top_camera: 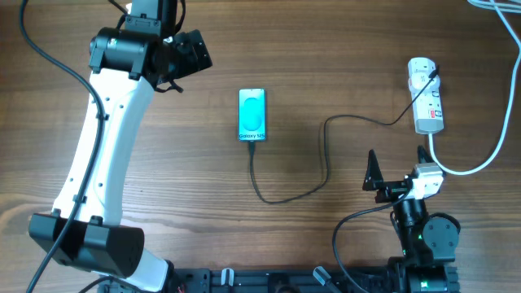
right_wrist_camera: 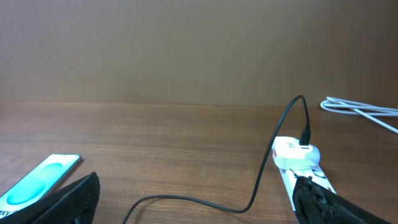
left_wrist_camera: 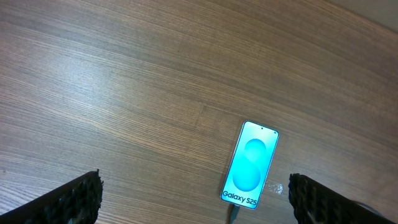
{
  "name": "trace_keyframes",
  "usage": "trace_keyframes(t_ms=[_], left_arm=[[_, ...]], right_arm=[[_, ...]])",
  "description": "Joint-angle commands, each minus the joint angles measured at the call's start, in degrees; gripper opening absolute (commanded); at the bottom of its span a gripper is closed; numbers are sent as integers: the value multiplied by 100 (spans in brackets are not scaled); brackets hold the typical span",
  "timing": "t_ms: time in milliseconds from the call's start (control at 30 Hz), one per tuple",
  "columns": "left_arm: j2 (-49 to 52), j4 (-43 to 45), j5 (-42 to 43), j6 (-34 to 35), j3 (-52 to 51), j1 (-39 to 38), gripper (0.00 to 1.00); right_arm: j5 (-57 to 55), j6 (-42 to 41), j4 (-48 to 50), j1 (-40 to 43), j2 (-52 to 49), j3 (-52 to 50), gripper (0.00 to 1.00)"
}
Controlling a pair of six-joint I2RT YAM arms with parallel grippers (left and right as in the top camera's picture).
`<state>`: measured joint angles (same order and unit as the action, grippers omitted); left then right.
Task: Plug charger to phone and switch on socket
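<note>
Both empty and spread, left gripper and right gripper partly cropped; charger tip at phone indistinct.

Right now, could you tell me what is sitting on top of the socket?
A white plug of the charger stands in the socket, at one end. Its pins are covered.

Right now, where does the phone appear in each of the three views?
Overhead: the phone lies slightly left of centre, in the upper half.
Left wrist: lower right of centre, Galaxy text at its lower end.
Right wrist: bottom left corner, seen at a flat angle.
Shared landmark: the thin black charger, visible in all three.
</note>
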<state>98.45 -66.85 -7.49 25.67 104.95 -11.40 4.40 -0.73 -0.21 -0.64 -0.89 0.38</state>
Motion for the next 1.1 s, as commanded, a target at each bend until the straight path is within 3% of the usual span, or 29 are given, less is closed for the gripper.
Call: trace_keyframes(t_ms=[0, 400, 800, 1067], left_arm=[[22, -20, -55, 31, -35, -4, 100], [-330, -461, 15, 31, -208, -9, 100], [-1602, -481, 15, 28, -1952, -4, 100], [-2371, -584, 76, 31, -2157, -4, 100]], right_arm=[[-96, 72, 20, 9, 68, -9, 100], [-96, 72, 20, 9, 68, -9, 100], [-96, 74, 20, 9, 68, -9, 100], [-96, 74, 20, 9, 68, -9, 100]])
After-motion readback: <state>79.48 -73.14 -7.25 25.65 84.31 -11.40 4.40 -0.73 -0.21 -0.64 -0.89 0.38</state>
